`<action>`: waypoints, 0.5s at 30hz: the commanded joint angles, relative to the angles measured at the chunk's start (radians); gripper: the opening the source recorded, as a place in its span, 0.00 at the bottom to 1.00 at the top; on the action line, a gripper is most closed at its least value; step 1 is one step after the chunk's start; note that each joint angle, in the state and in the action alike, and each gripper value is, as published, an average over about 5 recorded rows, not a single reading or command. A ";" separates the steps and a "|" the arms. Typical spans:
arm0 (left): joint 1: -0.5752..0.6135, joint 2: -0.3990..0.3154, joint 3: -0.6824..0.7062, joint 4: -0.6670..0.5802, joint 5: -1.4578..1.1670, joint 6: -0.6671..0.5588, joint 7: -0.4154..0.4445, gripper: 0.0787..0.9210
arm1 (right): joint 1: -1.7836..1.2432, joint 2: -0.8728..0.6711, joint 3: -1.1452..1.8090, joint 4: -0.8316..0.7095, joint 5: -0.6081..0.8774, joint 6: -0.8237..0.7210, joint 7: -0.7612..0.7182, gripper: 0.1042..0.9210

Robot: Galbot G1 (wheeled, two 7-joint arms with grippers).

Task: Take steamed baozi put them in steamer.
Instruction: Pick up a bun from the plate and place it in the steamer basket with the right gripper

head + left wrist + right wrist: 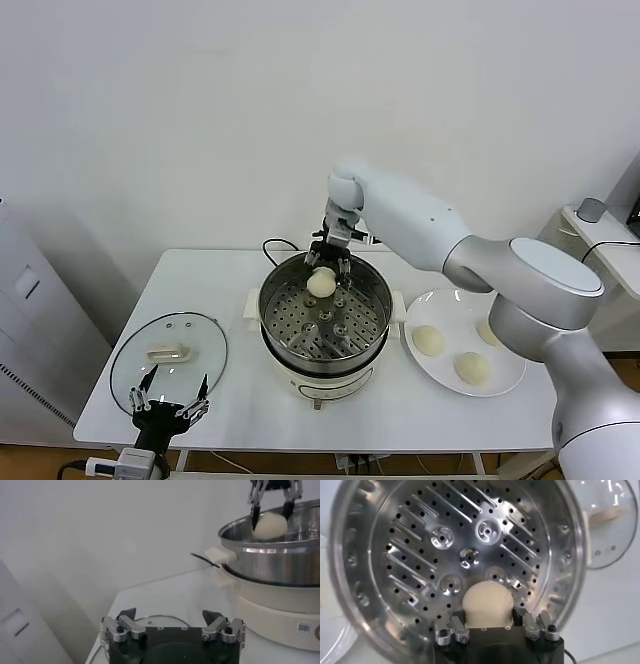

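Over the far side of the steamer I see my right gripper with its jaws part open around one steamed baozi, held above the perforated tray, near the back wall of the pot. Just right of the steamer, three more baozi lie on a white plate. Left of the steamer lies the glass lid, and my left gripper hangs by its near edge, jaws wide and holding nothing
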 commanded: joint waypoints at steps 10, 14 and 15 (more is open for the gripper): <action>-0.007 -0.015 0.002 0.007 -0.002 0.002 0.002 0.88 | -0.040 0.010 0.049 -0.012 -0.139 0.049 0.091 0.58; -0.008 -0.016 0.002 0.007 -0.001 0.002 0.002 0.88 | -0.038 0.007 0.047 -0.006 -0.131 0.049 0.094 0.58; -0.008 -0.016 0.002 0.006 -0.001 0.002 0.002 0.88 | -0.037 0.004 0.042 -0.002 -0.120 0.049 0.090 0.59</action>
